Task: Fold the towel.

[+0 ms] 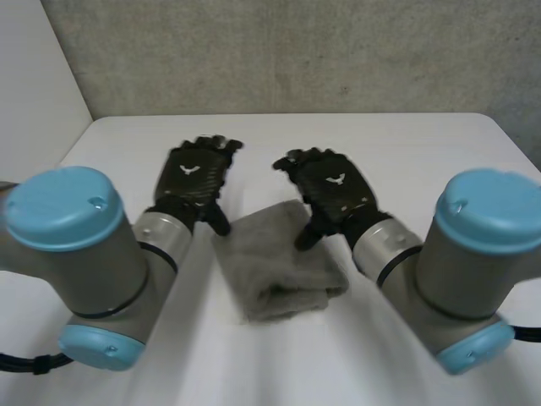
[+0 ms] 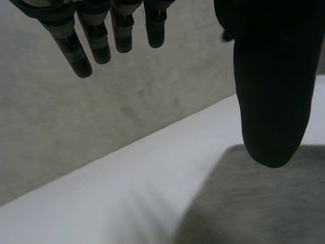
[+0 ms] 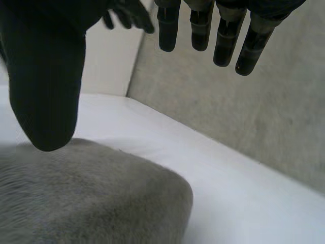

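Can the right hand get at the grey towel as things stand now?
Probably yes. The right hand is open over the far end of the towel, its thumb just above the cloth, with nothing between them. The left hand is at the towel's other side, not in the way.

White tabletop (image 1: 423, 139), rounded far corners, backed by a grey concrete wall (image 1: 296, 51). Grey towel (image 1: 279, 258) lies on it, spread mostly flat, its near edge folded and rumpled, edges uneven. Bare white surface on every side of the towel, widest toward the wall.
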